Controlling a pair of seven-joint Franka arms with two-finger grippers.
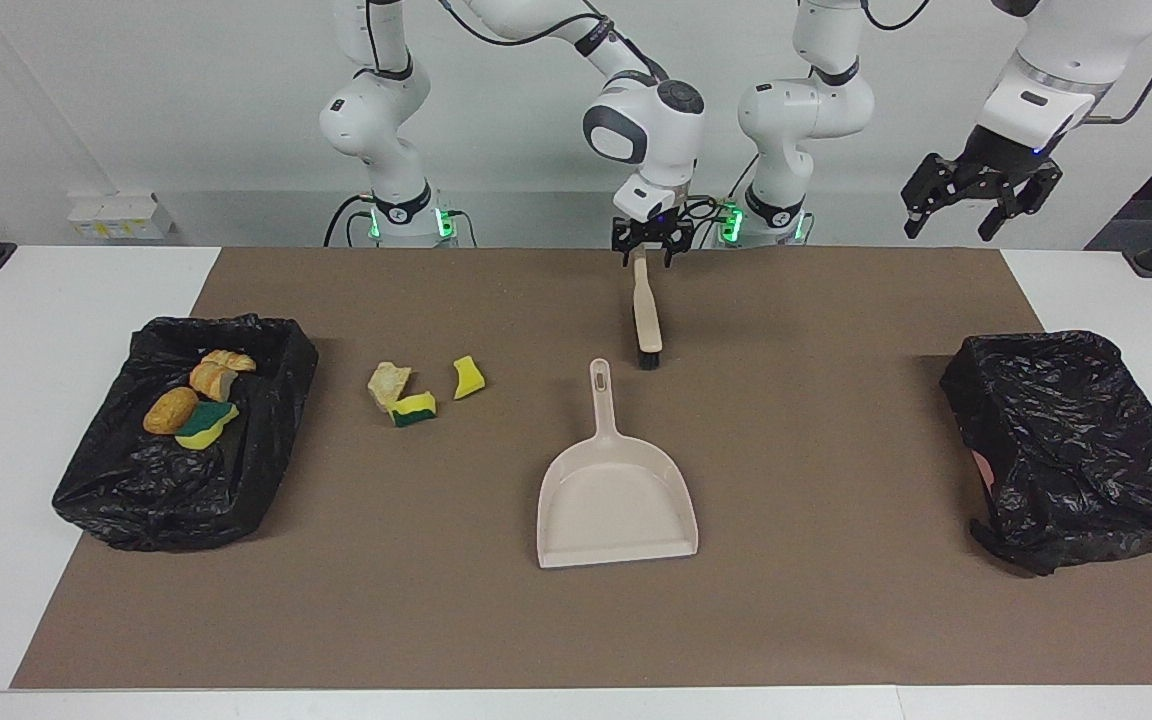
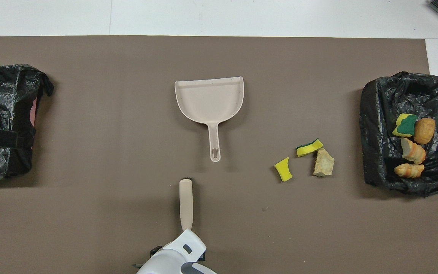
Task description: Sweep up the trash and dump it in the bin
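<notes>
Four scraps, yellow-and-green sponge and golden bread-like chunks (image 1: 194,400), are already seen in the black-lined bin (image 1: 136,500) at the right arm's end of the worktop. Three more scraps (image 1: 416,388) are left on the brown mat beside that bin. The beige plastic dustpan (image 1: 616,500) lies untouched mid-mat. The right gripper (image 1: 650,256) is lowered at the handle end of the beige brush (image 1: 646,320); whether its jaws are pinching it cannot be told. The left gripper (image 1: 981,205) is held idle in the air, jaws spread.

Seven trash scraps (image 1: 401,395), two bins (image 1: 266,470), one dustpan (image 1: 616,500), one brush (image 1: 647,315).
</notes>
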